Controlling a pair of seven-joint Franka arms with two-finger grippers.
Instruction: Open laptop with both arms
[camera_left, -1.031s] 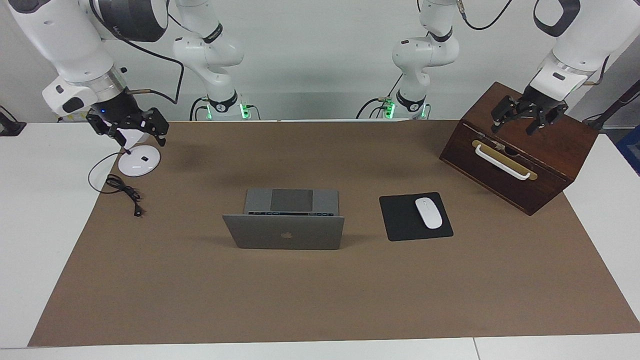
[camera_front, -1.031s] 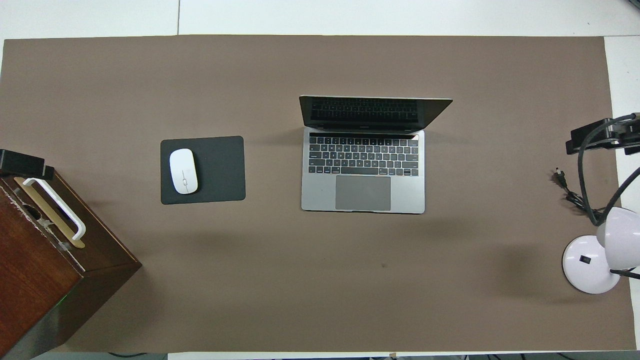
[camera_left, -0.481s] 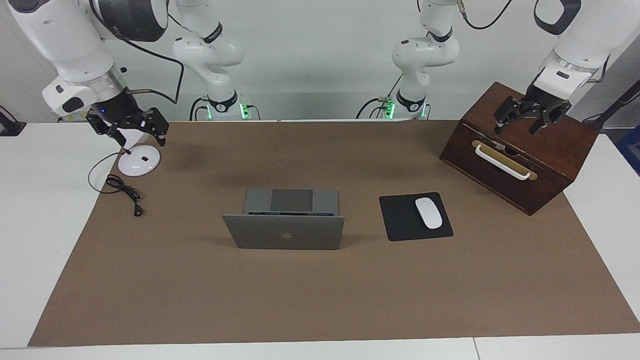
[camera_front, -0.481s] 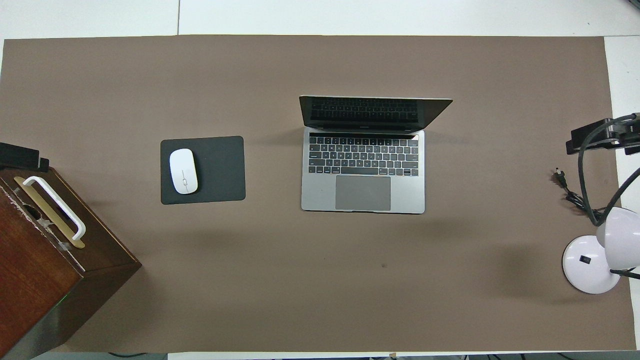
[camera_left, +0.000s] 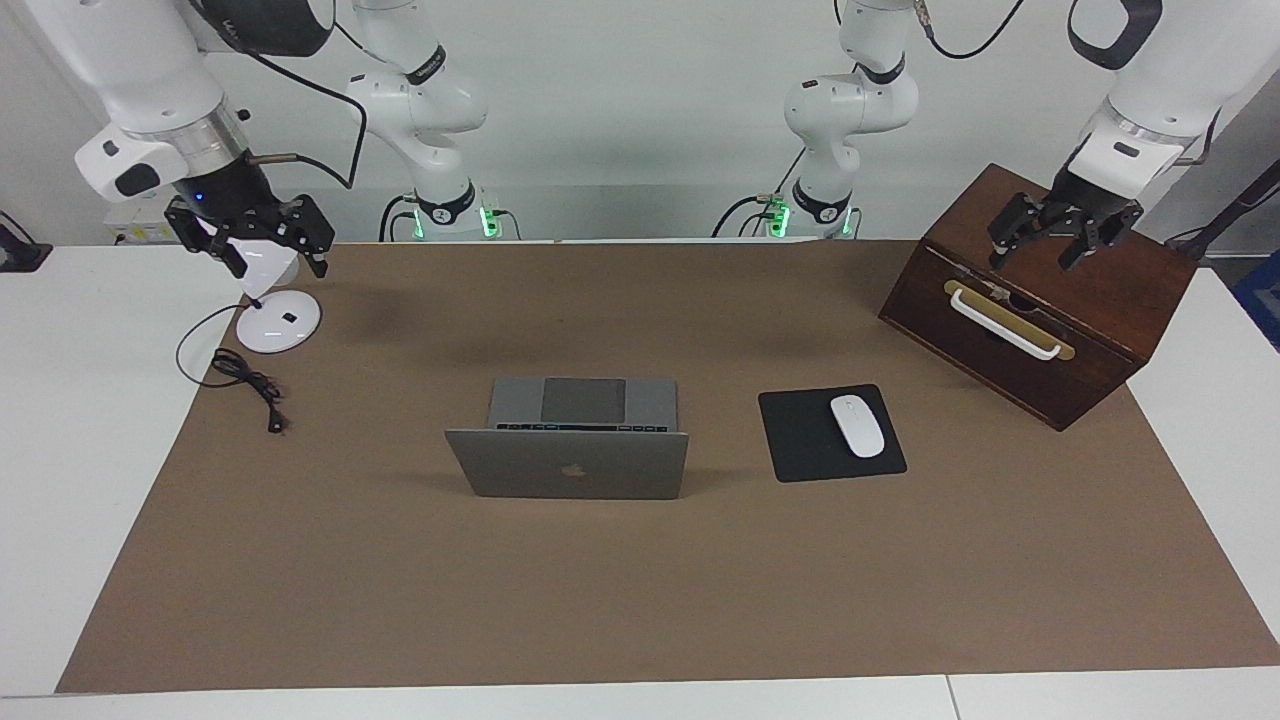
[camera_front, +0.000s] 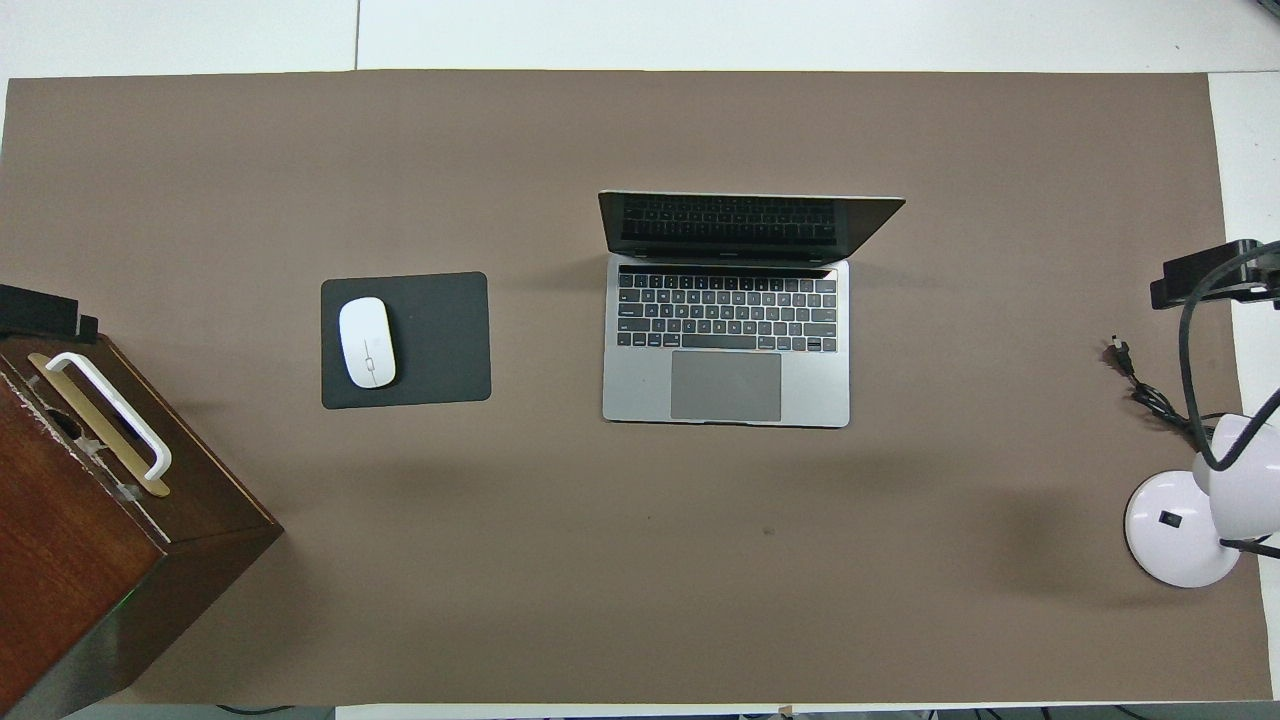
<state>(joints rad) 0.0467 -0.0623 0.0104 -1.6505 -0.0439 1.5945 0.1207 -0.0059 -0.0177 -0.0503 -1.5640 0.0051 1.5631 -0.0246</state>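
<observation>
My left gripper (camera_left: 1058, 243): fingers spread, empty, over the dark wooden box with a white handle (camera_left: 1040, 300).
My right gripper (camera_left: 252, 243): spread wide, empty, over the white desk lamp (camera_left: 275, 318).
Thin silver-grey metal laptop (camera_left: 570, 460): open mid-table on the brown mat (camera_left: 640, 580), well apart from both grippers.
Black mouse pad (camera_front: 405, 340): beside the laptop, toward my left arm's end, white mouse (camera_front: 366, 342) on it.

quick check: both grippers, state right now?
Left gripper: jaws open, empty, up over the wooden box.
Right gripper: jaws open, empty, up over the lamp.
</observation>
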